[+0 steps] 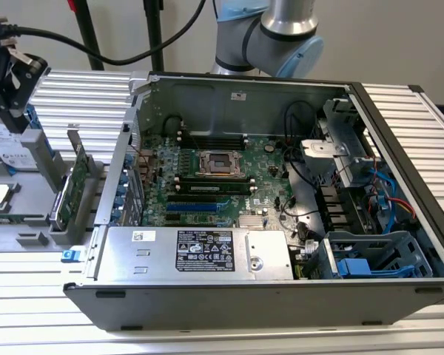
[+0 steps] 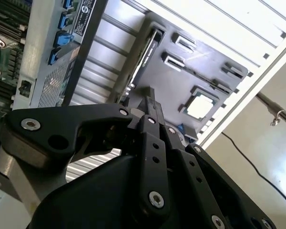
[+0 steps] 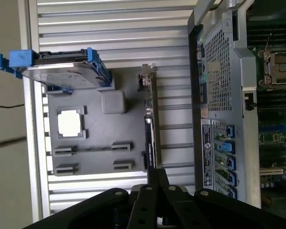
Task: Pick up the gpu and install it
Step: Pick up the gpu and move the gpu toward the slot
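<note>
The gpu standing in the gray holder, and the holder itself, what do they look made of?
The gpu: green circuit board, matte, likely fibreglass laminate; its silvery end bracket looks like bare metal. The holder: even matte gray with moulded-looking blocks, probably plastic, though painted metal is possible.

Your gripper (image 1: 11,111) is parked in the exterior view's upper left, pointing down, fingers (image 2: 155,124) pinched together on nothing. Your arm (image 1: 281,29) bends at top centre.
</note>
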